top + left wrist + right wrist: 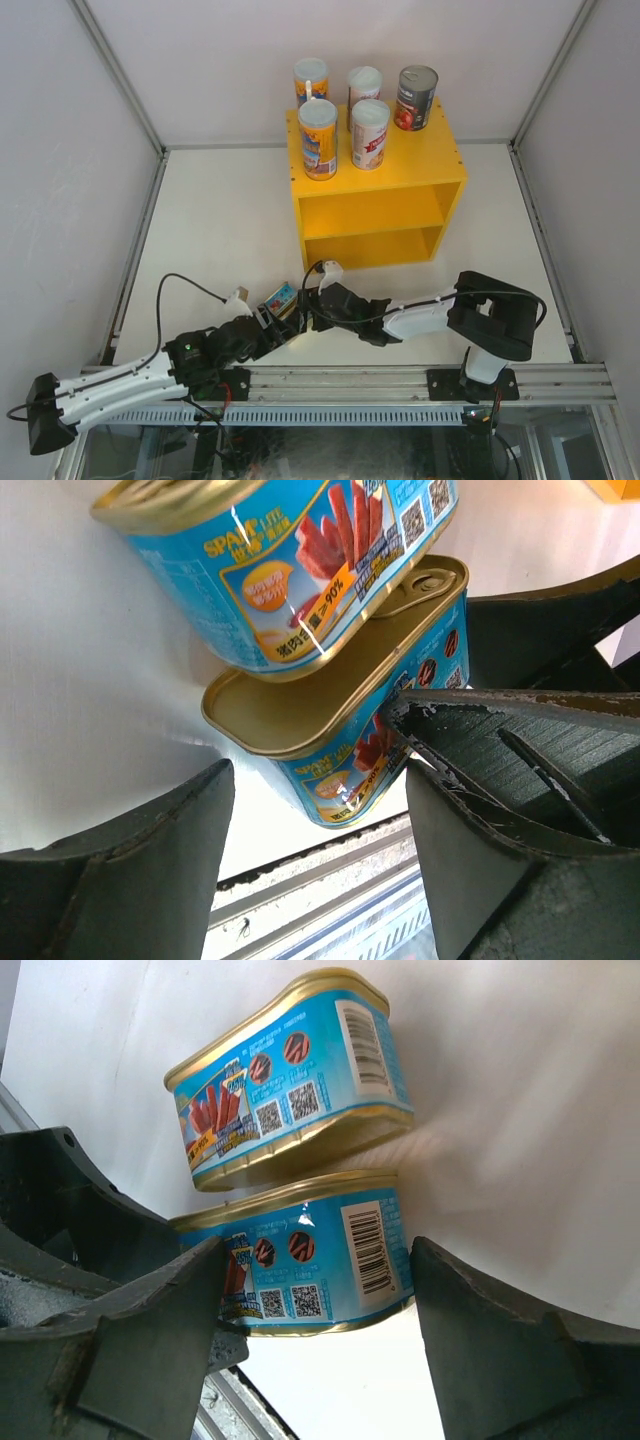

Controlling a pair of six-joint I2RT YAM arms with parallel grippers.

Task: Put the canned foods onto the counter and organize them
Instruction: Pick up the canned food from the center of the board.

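Two flat blue-labelled tins (280,297) lie side by side on the white table in front of the yellow counter (380,205). My right gripper (308,308) is open, and its fingers (150,1340) flank the nearer tin (310,1250) closely; the other tin (290,1075) lies just beyond. My left gripper (266,332) is open, with a corner of the nearer tin (340,715) at its fingertips and the second tin (290,560) behind. On the counter's top stand two orange-blue tubes (318,138), two white-pink tubes (370,133) and the dark red-labelled can (416,97).
Both grippers crowd the same spot by the tins, and the right gripper's fingers (520,740) show in the left wrist view. The metal rail (350,382) runs along the near table edge. Grey walls enclose the table on three sides.
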